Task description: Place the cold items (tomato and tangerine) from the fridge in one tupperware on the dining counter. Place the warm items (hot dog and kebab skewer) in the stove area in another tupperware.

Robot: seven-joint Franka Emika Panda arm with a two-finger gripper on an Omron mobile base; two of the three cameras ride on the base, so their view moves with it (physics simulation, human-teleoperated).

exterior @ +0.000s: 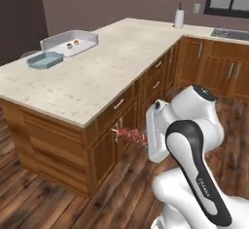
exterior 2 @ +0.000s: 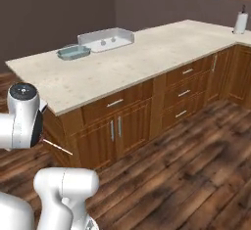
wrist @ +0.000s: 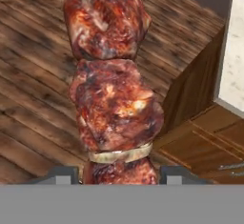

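While the dining counter (exterior: 92, 84) stretches ahead of us, we judge we are mid-carry with the second warm item. At the counter's far corner sits the white tupperware (exterior: 51, 42), with the tomato (exterior: 69, 46) and tangerine (exterior: 77, 42) already inside; just beside it, nearer us, lies the teal tupperware (exterior: 44, 60). Below the counter's near edge, in front of its cabinets, we hold the kebab skewer (wrist: 112, 99), the gripper (wrist: 114, 175) clamped on its meat. Next we need to raise it above the counter and reach over the teal tupperware.
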